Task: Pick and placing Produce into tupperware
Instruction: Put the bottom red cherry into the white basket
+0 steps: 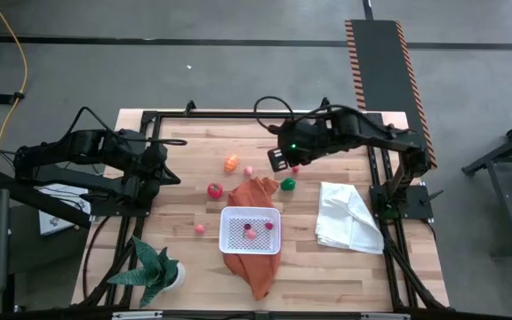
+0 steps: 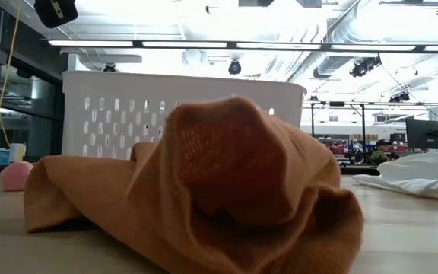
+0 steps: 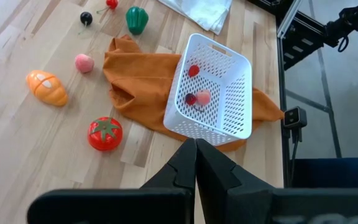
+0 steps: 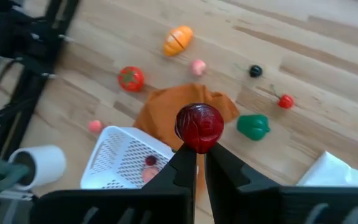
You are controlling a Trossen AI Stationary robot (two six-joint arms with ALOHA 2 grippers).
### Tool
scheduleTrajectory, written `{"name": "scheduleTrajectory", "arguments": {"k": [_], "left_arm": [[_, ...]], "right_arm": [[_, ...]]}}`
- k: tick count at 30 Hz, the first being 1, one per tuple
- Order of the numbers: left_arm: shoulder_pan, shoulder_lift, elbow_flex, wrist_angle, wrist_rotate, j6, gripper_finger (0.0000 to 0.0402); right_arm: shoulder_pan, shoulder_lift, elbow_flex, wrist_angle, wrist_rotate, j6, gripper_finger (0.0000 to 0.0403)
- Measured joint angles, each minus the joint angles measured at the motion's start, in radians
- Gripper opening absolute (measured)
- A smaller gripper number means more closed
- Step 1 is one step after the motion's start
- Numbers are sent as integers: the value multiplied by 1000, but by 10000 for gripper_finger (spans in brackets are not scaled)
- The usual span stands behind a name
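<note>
While the left gripper (image 3: 196,163) waits with its fingers pressed together on nothing at the table's left side, the right gripper (image 4: 199,163) hangs above the far middle of the wooden table (image 1: 194,182), its fingers nipped on a dark red round fruit (image 4: 199,126). The white perforated tupperware (image 1: 251,230) sits near the table's centre on an orange cloth (image 1: 254,192) — three small red and pink pieces (image 3: 194,92) lie inside it. Still loose on the boards are an orange piece (image 1: 231,163), a tomato (image 1: 214,189), a pale pink piece (image 1: 248,171), a green pepper (image 1: 287,184), a small pink piece (image 1: 199,228) just left of the container, a small dark berry (image 4: 255,71) and a red cherry (image 4: 285,101). A crumpled white cloth (image 1: 348,216) lies to the right, and a green spiky potted plant (image 1: 155,269) stands at the near left corner. Beyond the table the floor is grey concrete with a hazard-striped mat (image 1: 382,58) and a yellow cable (image 1: 18,53); the low view shows strip lights (image 2: 242,44) and ceiling ducting — a workshop hall.
</note>
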Motion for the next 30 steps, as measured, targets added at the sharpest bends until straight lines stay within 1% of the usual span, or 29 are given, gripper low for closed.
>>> {"name": "scheduleTrajectory", "arguments": {"k": [12,15,22,30], "left_arm": [[0,0,0,9,0,-17,1],[0,0,0,30,0,-17,1],[0,0,0,155,0,-18,1],[0,0,0,326,6,-18,1]], "right_arm": [[0,-1,145,33,-4,-193,9],[0,-9,141,77,-37,-269,9],[0,-11,141,165,-178,-473,9],[0,-11,140,268,-274,-610,9]]}}
